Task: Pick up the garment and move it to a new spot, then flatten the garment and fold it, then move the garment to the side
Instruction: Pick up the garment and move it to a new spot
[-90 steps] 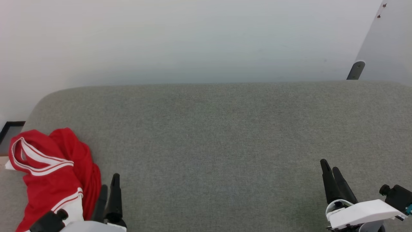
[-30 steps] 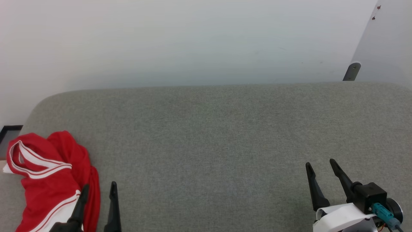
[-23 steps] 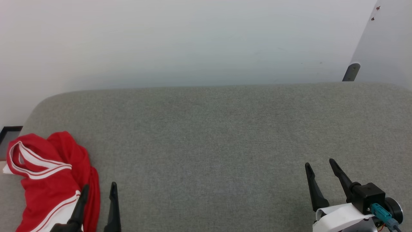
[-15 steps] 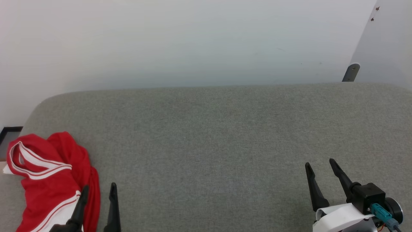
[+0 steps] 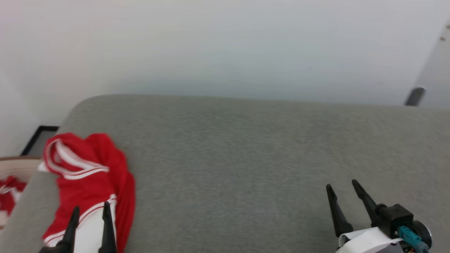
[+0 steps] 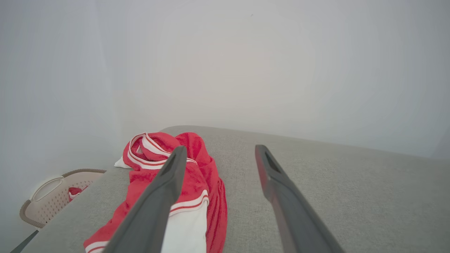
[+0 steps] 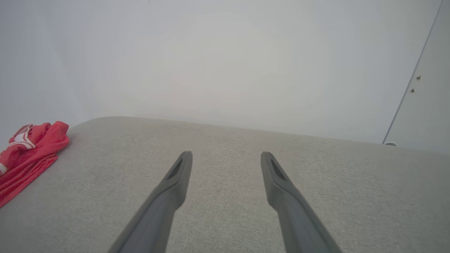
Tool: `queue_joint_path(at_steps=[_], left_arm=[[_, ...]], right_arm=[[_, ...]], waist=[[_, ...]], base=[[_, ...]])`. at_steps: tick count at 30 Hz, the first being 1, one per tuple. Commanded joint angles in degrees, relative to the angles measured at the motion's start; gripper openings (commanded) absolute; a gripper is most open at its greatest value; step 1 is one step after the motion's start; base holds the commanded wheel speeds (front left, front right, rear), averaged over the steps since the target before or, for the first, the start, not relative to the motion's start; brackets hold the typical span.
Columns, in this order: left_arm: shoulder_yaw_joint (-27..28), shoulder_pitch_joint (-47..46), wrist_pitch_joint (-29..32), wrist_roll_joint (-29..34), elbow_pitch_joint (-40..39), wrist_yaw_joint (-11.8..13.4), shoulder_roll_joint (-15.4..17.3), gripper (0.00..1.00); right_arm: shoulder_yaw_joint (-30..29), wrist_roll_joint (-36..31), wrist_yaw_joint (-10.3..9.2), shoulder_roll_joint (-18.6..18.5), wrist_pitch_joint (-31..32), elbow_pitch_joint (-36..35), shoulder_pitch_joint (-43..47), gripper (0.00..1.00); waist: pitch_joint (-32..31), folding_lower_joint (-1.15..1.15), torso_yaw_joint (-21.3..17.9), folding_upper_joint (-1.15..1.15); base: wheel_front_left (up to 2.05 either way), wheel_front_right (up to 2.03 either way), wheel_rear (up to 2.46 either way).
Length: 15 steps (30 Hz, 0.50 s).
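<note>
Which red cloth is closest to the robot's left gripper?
The big crumpled red garment on the grey cushion, right by the left gripper. The other red cloth lies farther off in the pale basket.

The garment (image 5: 89,175) is located on the upholstered surface (image 5: 246,158) at the lower left of the frame. A laundry basket (image 5: 17,161) is positioned left of it, beside the surface.

A grey fabric cushion (image 5: 253,151) spread wide, its far left corner rounded. Behind it stood a plain white wall (image 5: 211,45). At the far right a pale panel (image 7: 427,105) leaned, with two small screws (image 7: 418,77) and a dark bracket (image 5: 415,95) at its foot. Off the cushion's left edge sat a perforated beige basket (image 6: 82,171) holding a small red-and-white cloth (image 6: 74,192). A dark-edged frame (image 5: 39,137) lay beyond it.
</note>
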Motion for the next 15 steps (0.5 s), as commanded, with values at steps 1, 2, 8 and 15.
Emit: queue_joint_path(at_steps=[1, 2, 8, 15], left_arm=[[0.42, 0.42, 0.31, -0.32, -0.27, 0.41, 0.43, 1.00], [0.42, 0.42, 0.31, -0.32, -0.27, 0.41, 0.43, 1.00], [1.43, 1.16, 2.39, -0.40, -2.12, 1.18, 1.87, 1.00], [3.12, 1.66, 3.58, -1.52, -4.73, 2.13, 2.57, 1.00]], right_arm=[[0.69, 0.60, 0.02, 0.09, 0.11, 0.27, 0.51, 1.00], [0.69, 0.60, 0.02, 0.09, 0.11, 0.27, 0.51, 1.00], [3.80, 2.19, 0.02, 0.55, 0.07, 1.56, -0.13, 1.00], [8.17, 3.72, 0.02, 0.74, -0.04, 3.28, -3.09, 1.00]], waist=[[-2.07, 0.00, 5.49, 0.00], [-2.07, 0.00, 5.49, 0.00], [-4.23, 0.00, 13.05, 0.00], [-3.94, 0.00, 18.64, 0.00]], base=[[0.00, 0.00, 0.00], [0.00, 0.00, 0.00], [0.00, 0.00, 0.00], [0.00, 0.00, 0.00]])
